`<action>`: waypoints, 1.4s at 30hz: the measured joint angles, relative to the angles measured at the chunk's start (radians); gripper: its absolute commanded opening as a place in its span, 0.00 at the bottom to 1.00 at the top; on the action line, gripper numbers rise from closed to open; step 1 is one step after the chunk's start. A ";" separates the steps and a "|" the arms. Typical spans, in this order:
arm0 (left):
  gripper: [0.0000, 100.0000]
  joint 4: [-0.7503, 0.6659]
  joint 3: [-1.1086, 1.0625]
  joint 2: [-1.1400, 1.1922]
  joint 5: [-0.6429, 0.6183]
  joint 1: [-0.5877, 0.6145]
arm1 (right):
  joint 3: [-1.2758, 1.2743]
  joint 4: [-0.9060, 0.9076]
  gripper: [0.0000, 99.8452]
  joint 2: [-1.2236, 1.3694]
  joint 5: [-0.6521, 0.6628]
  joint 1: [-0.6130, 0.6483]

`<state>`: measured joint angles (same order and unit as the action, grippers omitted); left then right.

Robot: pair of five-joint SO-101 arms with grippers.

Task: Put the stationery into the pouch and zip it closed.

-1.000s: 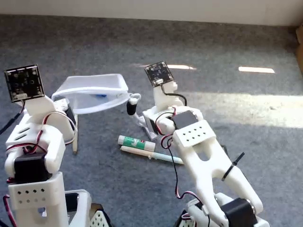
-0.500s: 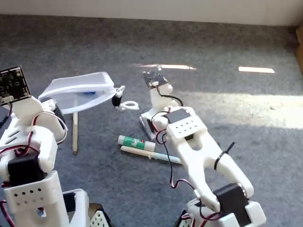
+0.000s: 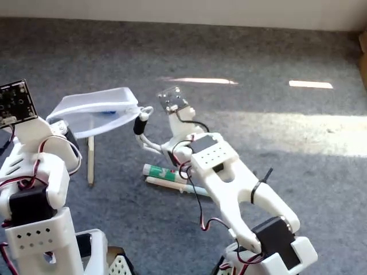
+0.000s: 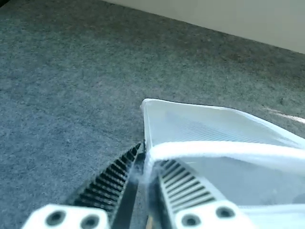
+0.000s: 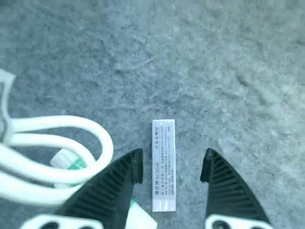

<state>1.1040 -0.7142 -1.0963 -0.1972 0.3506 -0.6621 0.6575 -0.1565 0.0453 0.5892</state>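
Pouch (image 3: 97, 112) hangs raised; glue stick (image 3: 164, 172) and pen (image 3: 166, 183) lie on carpet (image 3: 275, 69)

My left arm (image 3: 34, 189) stands at 8 o'clock in the high view, folded upright. My left gripper (image 4: 143, 155) is pressed closed on the rim of the pouch (image 4: 214, 126). My right arm (image 3: 229, 183) rises from 5 o'clock and stretches toward 10 o'clock, the wrist bent down. My right gripper (image 5: 172, 160) points downward with its jaws apart.

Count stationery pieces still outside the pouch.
4: green-white stick; pale pen alongside it; thin stick below the held-up pouch; small white bar near the green-white stick. The arm may hide more.
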 measured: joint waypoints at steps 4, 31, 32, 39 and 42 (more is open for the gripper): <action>0.01 0.000 -0.011 -0.002 0.000 0.000 | 0.000 -0.015 0.20 0.040 0.000 0.000; 0.01 0.000 -0.011 -0.002 0.000 0.000 | 0.098 -0.135 0.00 0.293 0.021 -0.057; 0.01 0.000 -0.011 -0.002 0.000 0.000 | 0.107 -0.115 0.00 0.293 0.043 -0.060; 0.01 0.000 -0.011 -0.002 0.000 0.000 | 0.253 0.101 0.00 0.295 0.000 -0.095; 0.01 0.000 -0.011 -0.002 0.000 0.000 | 0.338 0.207 0.00 0.295 -0.061 -0.129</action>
<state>1.1040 -0.7250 -1.0978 -0.1972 0.3506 -0.3245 0.8646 0.1381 -0.0161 0.4603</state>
